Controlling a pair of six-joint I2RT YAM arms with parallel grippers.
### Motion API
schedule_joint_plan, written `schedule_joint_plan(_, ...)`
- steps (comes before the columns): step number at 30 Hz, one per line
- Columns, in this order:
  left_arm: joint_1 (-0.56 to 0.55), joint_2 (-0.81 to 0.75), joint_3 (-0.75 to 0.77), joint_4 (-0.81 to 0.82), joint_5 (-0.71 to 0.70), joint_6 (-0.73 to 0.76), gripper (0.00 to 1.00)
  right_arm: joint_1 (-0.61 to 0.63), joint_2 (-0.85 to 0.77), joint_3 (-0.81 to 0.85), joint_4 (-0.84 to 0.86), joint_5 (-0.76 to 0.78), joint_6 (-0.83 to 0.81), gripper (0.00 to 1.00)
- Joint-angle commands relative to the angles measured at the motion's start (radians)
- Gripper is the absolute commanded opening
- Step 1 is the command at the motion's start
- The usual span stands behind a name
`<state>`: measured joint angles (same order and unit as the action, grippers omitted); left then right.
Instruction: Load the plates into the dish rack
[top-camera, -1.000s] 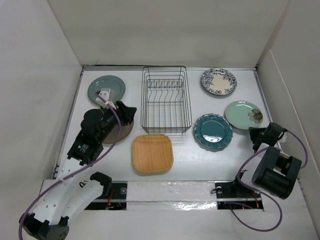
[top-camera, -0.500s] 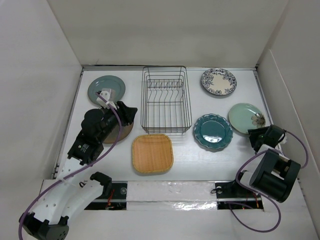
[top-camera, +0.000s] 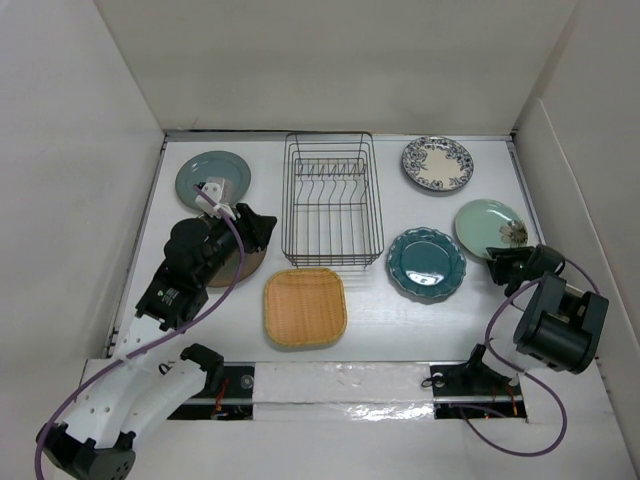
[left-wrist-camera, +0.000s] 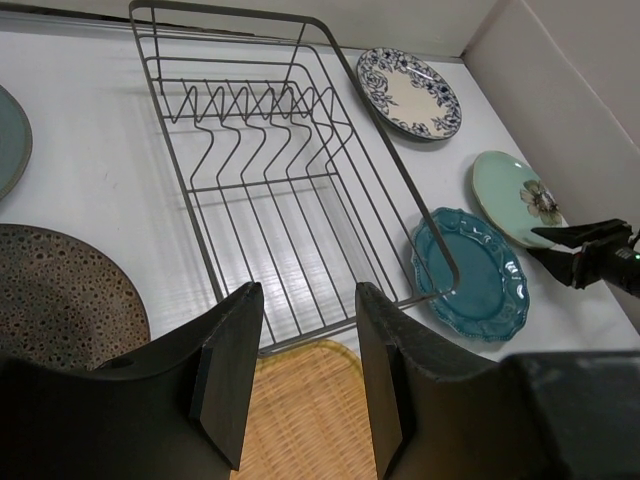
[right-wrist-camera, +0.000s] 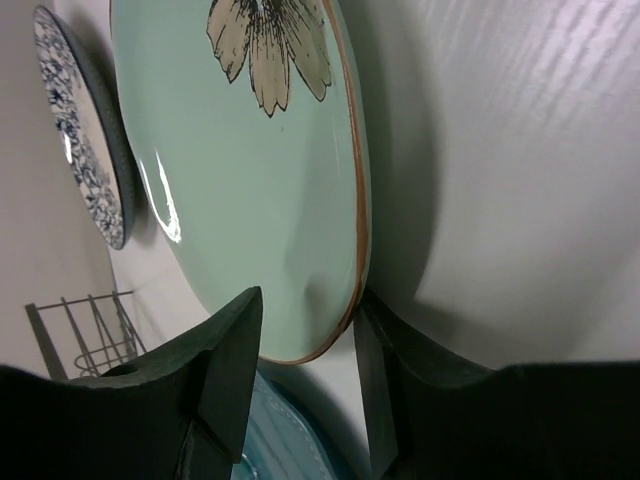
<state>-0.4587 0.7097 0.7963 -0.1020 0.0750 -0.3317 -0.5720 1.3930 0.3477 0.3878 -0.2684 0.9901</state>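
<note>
My right gripper is open, its jaws straddling the near rim of the pale mint plate; one finger sits under the rim. My left gripper is open and empty, hovering between the brown plate, mostly hidden under the arm, and the empty black dish rack. The orange-tan square plate, dark teal scalloped plate, floral plate and grey-teal plate lie flat on the table.
White walls close in the table on the left, back and right; the right wall stands just beyond the mint plate. The arm bases and purple cables sit along the near edge.
My right gripper has moved down and left to the mint plate's rim, and the plate has shifted slightly. The left arm has barely moved.
</note>
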Motion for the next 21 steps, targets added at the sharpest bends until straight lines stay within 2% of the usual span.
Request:
schedule_joint_plan(1,-0.008,-0.006,0.018,0.036,-0.014,0.011,0.39,0.026,0.084,-0.021,0.055,0.018,0.070,0.47)
schedule_joint_plan(4,-0.008,-0.010,0.017,0.033,-0.020,0.013,0.39,0.026,0.098,-0.050,0.114,0.037,0.087,0.41)
schedule_joint_plan(14,-0.008,-0.004,0.014,0.038,-0.018,0.016,0.39,0.058,0.032,-0.125,0.189,0.100,0.169,0.09)
schedule_joint_plan(18,-0.008,-0.004,0.014,0.038,-0.018,0.016,0.39,0.070,-0.115,-0.151,0.120,0.147,0.171,0.00)
schedule_joint_plan(21,-0.008,-0.010,0.011,0.039,-0.023,0.017,0.39,0.070,-0.311,-0.115,-0.021,0.259,0.112,0.00)
